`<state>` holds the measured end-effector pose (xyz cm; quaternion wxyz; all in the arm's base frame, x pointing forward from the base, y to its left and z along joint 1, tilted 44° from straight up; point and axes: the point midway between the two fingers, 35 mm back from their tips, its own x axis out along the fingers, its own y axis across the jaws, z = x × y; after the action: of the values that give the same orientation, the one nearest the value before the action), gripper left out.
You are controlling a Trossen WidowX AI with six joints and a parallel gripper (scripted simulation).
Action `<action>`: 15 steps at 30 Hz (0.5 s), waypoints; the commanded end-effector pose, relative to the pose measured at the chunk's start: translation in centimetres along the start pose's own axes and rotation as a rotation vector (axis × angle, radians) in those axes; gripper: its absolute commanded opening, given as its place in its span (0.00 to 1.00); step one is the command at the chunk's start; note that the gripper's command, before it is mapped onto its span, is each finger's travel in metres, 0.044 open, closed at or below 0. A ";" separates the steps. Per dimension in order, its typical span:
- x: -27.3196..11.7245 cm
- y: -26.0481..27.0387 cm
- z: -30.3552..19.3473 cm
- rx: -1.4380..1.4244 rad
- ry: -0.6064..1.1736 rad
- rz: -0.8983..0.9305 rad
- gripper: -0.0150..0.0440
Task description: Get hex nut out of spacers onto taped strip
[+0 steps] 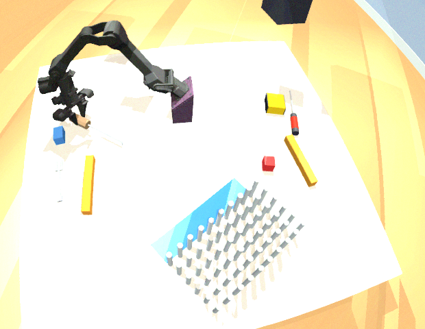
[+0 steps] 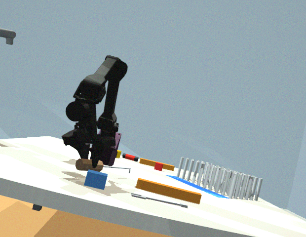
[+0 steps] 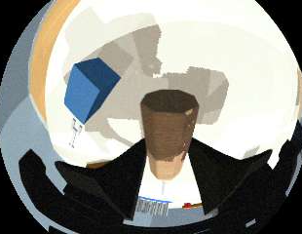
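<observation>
My gripper is shut on the wooden handle of a hook tool, low over the table's left part. Its thin shaft points toward the spacer side and ends in a short downward bend in the exterior view. Whether the tool touches the table is unclear. The grey metal spacers stand upright in rows, far from the tool. The blue taped strip lies along their near side. The hex nut cannot be made out.
A blue block is close beside the gripper. A thin silver tool and an orange bar lie beyond it. Across the table are a yellow block, red-handled screwdriver, second orange bar and red cube.
</observation>
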<state>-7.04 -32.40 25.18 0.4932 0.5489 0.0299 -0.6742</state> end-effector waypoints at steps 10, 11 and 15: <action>1.5 -0.5 -0.1 0.006 0.007 -0.004 0.25; 1.6 -0.5 -0.1 0.006 0.007 -0.004 0.25; 1.9 -0.6 -0.1 0.006 0.007 -0.004 0.25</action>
<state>-7.21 -33.16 23.92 0.4931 0.5492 0.0300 -0.6741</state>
